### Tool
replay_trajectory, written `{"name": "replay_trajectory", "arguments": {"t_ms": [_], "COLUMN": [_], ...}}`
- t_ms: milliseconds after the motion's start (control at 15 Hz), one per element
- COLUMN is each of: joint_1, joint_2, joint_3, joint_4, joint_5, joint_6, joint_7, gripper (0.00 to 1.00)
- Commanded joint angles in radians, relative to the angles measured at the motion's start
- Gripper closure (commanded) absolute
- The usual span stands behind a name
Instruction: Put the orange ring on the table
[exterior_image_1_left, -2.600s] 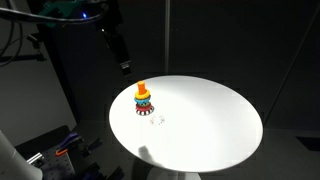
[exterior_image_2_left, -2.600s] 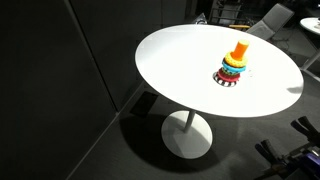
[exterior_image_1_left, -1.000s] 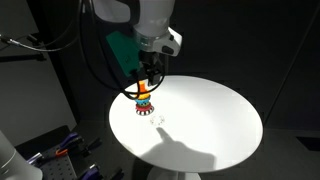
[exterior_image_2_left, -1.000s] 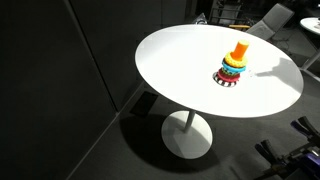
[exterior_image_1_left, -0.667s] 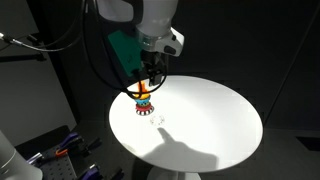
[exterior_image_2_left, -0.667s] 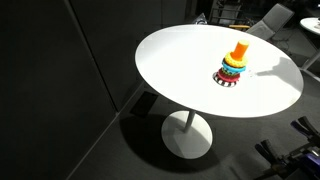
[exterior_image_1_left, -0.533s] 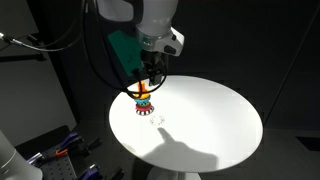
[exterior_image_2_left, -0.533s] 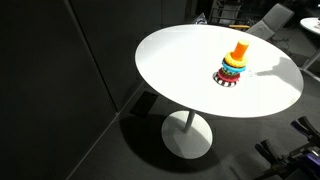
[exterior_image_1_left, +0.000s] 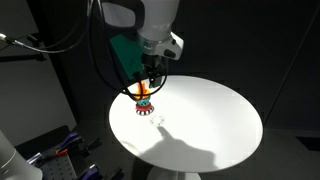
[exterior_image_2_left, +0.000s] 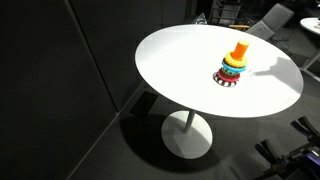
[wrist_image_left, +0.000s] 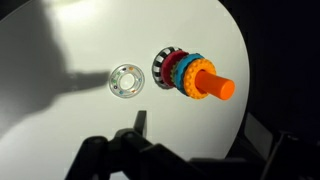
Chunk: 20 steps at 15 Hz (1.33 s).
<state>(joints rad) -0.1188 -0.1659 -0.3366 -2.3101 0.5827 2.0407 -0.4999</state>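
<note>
A ring stacker (exterior_image_1_left: 144, 101) stands on the round white table (exterior_image_1_left: 210, 125); it also shows in an exterior view (exterior_image_2_left: 233, 68). In the wrist view the orange ring (wrist_image_left: 194, 70) sits topmost on the stack, round the orange post (wrist_image_left: 216, 87), above blue and red rings and a checkered base. My gripper (exterior_image_1_left: 149, 84) hangs well above the stacker. In the wrist view its fingers (wrist_image_left: 200, 135) are spread apart and empty, with the stacker a little off from the gap between them.
A small clear round piece (wrist_image_left: 126, 80) lies on the table beside the stacker, also in an exterior view (exterior_image_1_left: 155, 115). The table edge (wrist_image_left: 240, 70) runs close past the stacker. Chairs (exterior_image_2_left: 270, 18) stand beyond the table; dark floor surrounds it.
The arm has swung in over the stacker since the earliest frame. Over the last second the gripper has sunk slightly toward the stack. The rings have not moved.
</note>
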Motion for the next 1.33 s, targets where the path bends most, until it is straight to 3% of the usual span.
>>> {"name": "replay_trajectory", "arguments": {"t_ms": [0,667,1267], "joint_1": [-0.008,-0.012,-0.018], "joint_2": [0.044,0.201,0.31], "joint_3": [0.035,0.122,0.188], "joint_4": [0.001,0.034,0.068], "joint_5": [0.059,0.28,0.359], "joint_6": [0.052,0.128,0.144], "joint_7": [-0.04,-0.176,-0.277], "gripper": [0.0,0.0,0.0]}}
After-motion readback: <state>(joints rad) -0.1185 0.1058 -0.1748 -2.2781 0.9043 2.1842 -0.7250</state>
